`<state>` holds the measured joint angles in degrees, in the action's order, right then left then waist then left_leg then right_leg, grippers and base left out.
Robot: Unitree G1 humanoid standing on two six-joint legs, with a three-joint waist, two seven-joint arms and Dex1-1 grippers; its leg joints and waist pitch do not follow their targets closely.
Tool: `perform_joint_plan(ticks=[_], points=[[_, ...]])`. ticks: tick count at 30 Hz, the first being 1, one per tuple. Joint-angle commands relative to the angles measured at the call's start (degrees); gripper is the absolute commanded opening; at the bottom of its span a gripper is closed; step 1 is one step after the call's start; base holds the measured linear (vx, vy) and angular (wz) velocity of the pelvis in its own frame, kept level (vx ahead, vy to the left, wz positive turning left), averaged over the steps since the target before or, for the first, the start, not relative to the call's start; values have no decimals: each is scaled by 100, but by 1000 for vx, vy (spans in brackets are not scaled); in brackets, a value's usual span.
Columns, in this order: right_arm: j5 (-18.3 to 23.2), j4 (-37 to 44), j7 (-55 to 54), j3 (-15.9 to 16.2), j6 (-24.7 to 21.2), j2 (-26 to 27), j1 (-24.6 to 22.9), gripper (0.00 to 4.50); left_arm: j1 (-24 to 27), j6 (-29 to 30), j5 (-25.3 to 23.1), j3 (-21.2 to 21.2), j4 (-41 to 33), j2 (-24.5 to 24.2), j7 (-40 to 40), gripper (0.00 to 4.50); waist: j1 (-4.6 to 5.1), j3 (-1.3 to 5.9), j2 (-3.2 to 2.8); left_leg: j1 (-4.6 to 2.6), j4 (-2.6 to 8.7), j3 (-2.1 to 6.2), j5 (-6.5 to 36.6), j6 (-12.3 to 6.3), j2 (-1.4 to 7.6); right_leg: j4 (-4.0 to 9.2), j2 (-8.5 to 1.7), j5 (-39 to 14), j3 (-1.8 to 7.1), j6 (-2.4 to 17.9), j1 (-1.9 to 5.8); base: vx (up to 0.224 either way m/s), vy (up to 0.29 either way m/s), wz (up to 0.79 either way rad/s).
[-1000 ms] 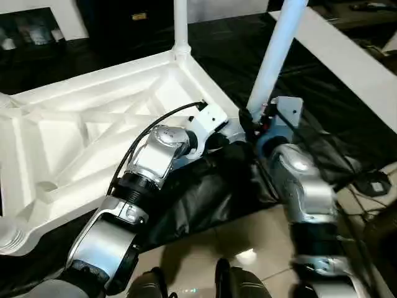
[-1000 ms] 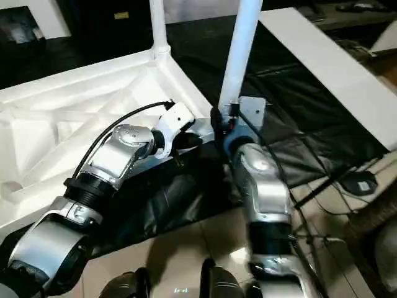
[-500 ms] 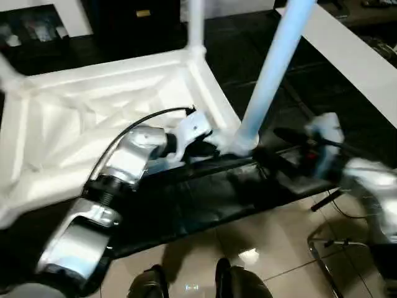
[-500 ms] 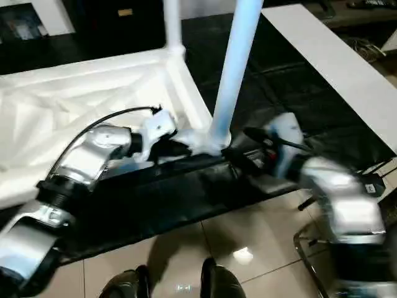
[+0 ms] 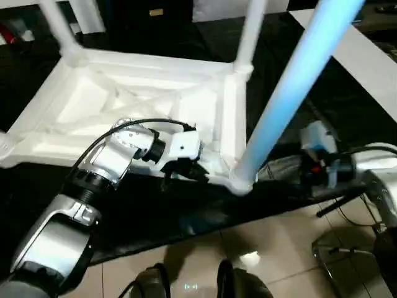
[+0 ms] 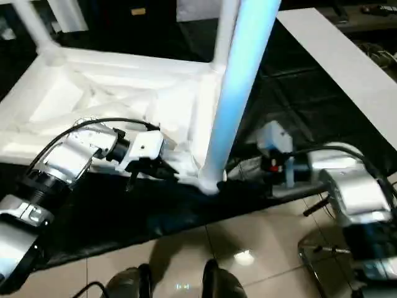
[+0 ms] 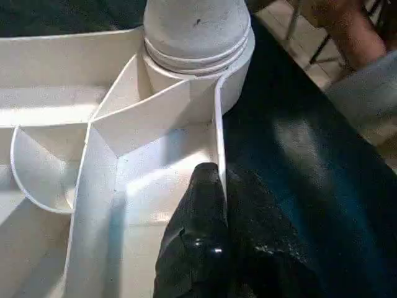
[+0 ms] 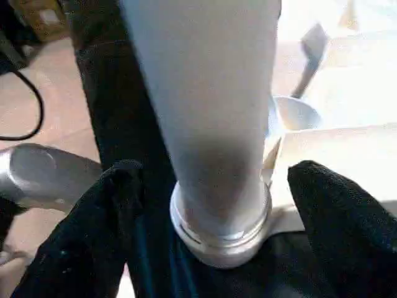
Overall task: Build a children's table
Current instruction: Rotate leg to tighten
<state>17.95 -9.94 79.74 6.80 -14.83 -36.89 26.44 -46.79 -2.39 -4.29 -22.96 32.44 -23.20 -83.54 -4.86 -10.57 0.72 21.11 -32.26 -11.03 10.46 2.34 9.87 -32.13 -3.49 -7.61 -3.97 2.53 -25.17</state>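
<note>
Left gripper [image 7: 217, 236] pinches my tabletop's [image 5: 124, 112] near rim; right gripper [image 8: 211, 211], fingers spread, straddles the near-right leg [image 5: 291, 87] without touching.

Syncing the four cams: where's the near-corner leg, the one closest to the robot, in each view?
Left eye: near-corner leg leans up and right from the near corner socket.
Right eye: right of centre, rising to the top edge.
Left wrist: leg base at the top, in the socket; left hand is on the table's rim.
Right wrist: centre, between the right hand fingers.
Shared landmark: that socket.
</note>
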Motion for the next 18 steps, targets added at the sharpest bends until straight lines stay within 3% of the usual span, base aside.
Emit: perform_joint_plan(ticks=[1, 3, 4, 10, 13, 14, 18], points=[[-19, -61, 161, 75, 61, 7, 80, 366, 90, -95, -216, -412, 76, 30, -309, 0, 25, 479, 52, -80, 273, 109, 420, -896, 363, 247, -528, -1327, 320, 1505, 401, 0, 0, 0], [-42, -176, 296, 184, 158, 51, 173, 361, 66, -136, -217, -434, 67, 22, -391, 0, 6, 482, 45, -86, 275, 110, 440, -870, 368, 252, -533, -1376, 322, 1482, 399, 0, 0, 0], [-40, -257, 381, 236, 190, 70, 232, 332, 53, -148, -213, -444, 65, 18, -427, 0, 5, 485, 51, -85, 274, 110, 413, -860, 366, 242, -527, -1326, 320, 1500, 400, 0, 0, 0], [-67, -590, 613, 376, 296, 140, 462, 279, 2, -238, -209, -461, 145, -14, -480, 0, 3, 497, 53, -68, 265, 112, 331, -903, 353, 219, -519, -1182, 315, 1536, 415, 0, 0, 0], [-73, -661, 701, 423, 301, 155, 517, 273, -8, -265, -221, -462, 174, -33, -491, 0, 1, 496, 57, -69, 263, 111, 325, -912, 355, 217, -519, -1175, 316, 1535, 416, 0, 0, 0], [-74, -685, 725, 438, 309, 158, 530, 243, -10, -265, -227, -460, 181, -36, -491, 0, 3, 492, 65, -68, 267, 112, 340, -910, 357, 223, -519, -1225, 316, 1522, 416, 0, 0, 0], [-46, -728, 831, 503, 288, 169, 564, 225, -16, -262, -254, -452, 210, -65, -489, 0, -6, 498, 60, -75, 265, 111, 332, -894, 359, 222, -524, -1266, 319, 1507, 414, 0, 0, 0]])
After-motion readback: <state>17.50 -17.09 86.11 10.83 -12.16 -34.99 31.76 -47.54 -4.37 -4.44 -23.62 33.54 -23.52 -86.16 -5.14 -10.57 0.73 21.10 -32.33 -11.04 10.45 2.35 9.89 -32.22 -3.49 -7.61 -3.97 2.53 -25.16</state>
